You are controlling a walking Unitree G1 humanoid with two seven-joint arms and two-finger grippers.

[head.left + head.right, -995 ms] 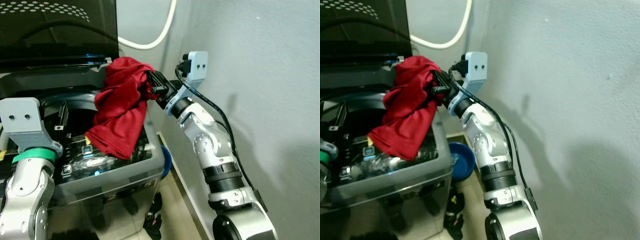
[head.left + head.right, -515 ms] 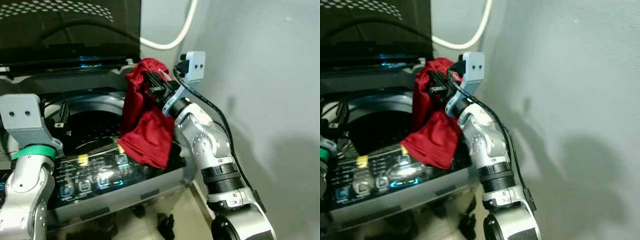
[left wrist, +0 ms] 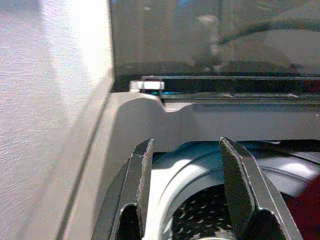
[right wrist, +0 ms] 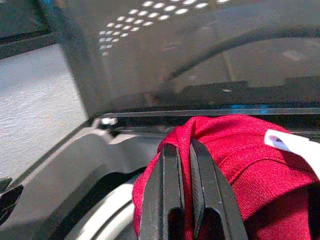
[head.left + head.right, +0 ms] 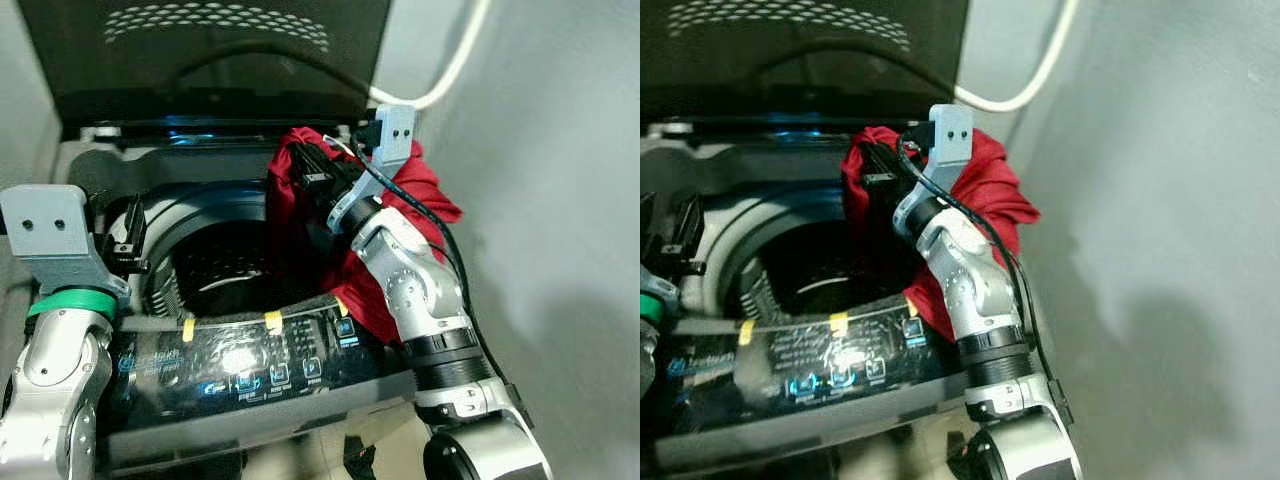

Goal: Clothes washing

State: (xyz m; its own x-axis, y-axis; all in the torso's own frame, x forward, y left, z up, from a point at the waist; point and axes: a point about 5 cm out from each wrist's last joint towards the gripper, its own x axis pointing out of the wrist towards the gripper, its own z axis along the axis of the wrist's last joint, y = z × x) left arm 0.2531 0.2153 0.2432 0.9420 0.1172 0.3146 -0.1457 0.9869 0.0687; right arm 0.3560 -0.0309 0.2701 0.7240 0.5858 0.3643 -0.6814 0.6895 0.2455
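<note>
Over the washing machine (image 5: 200, 370), right gripper (image 4: 182, 150) pinches the red garment (image 4: 240, 165).

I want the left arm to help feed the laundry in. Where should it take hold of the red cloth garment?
Probably the hanging fold of the red cloth garment over the drum opening, approached from the robot's left. The right gripper already pinches the top bunch, and the rest drapes toward the wall behind that arm.

**Unitree G1: visible bodywork**

Two silver jointed arms with black collar rings. Grey wrist brackets, two screws each. Green band on left arm (image 5: 62, 305). Black cable along right arm (image 5: 410, 290). Each tool: two long black fingers (image 3: 239, 192).
</note>
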